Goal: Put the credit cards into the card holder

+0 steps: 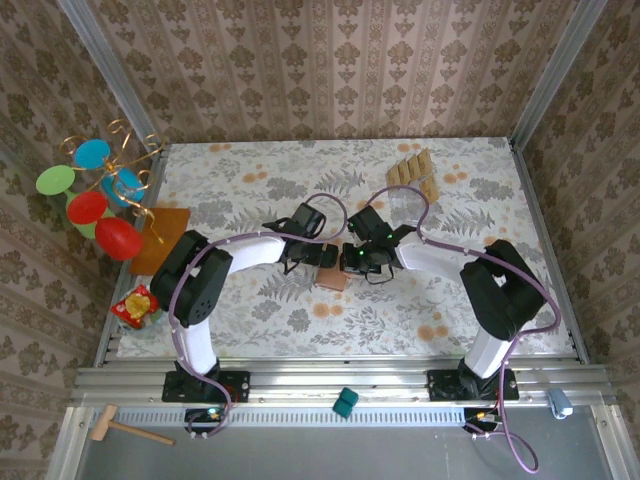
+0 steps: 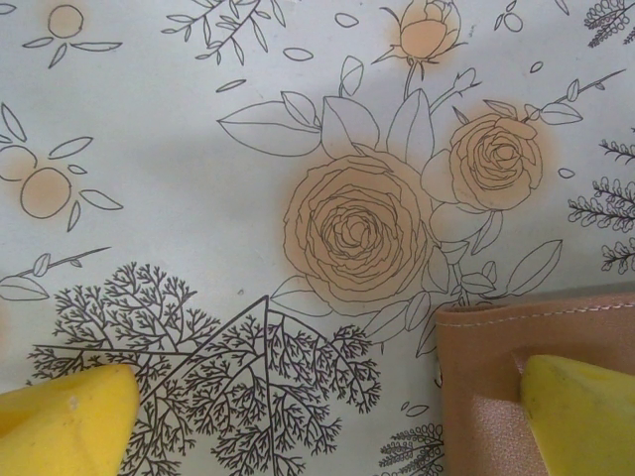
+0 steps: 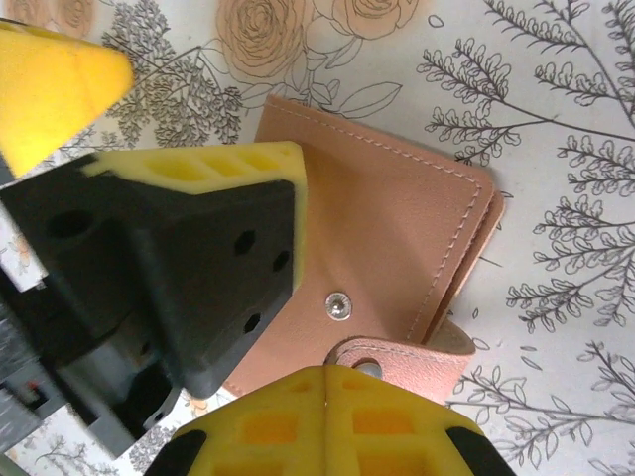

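At table centre, the folded card holder is being pinned under the wide-spread left gripper, its snap tab seemingly being pinched by the closed right gripper; the credit cards are being left far off, none inserted.

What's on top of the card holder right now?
One yellow pad of the open left gripper rests on the closed card holder; its snap stud shows. The part beneath the pad, and its inside, are hidden.

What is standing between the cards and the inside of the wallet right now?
The wallet itself: it is folded shut, which closes off its inside. One finger of the left gripper rests on top of it. The cards lie apart, farther back.
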### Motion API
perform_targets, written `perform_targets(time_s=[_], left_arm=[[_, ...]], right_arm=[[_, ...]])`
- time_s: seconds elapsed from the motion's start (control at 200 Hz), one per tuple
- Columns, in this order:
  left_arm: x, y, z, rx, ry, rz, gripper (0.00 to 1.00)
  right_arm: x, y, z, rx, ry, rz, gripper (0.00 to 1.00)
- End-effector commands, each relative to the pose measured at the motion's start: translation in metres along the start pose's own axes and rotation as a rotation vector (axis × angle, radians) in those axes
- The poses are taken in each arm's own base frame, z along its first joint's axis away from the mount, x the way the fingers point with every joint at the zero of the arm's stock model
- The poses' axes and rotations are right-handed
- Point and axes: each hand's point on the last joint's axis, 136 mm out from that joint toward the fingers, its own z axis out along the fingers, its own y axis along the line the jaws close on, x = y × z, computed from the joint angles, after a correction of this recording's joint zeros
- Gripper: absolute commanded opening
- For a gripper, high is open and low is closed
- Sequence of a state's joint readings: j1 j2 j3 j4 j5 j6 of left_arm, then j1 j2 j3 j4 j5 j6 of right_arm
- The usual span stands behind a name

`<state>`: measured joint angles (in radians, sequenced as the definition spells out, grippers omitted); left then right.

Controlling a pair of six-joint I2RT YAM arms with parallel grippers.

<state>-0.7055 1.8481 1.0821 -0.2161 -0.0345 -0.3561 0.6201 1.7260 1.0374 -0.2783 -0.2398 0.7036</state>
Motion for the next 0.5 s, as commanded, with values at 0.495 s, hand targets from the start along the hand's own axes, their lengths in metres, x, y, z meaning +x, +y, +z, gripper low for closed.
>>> perform_targets(time_s=[0.495], left_arm=[[0.05,0.015,0.01,-0.034,0.149,-0.013,0.99]], right_arm=[[-0.013,0.013,0.027,-0.051,-0.004,0.032,0.0]])
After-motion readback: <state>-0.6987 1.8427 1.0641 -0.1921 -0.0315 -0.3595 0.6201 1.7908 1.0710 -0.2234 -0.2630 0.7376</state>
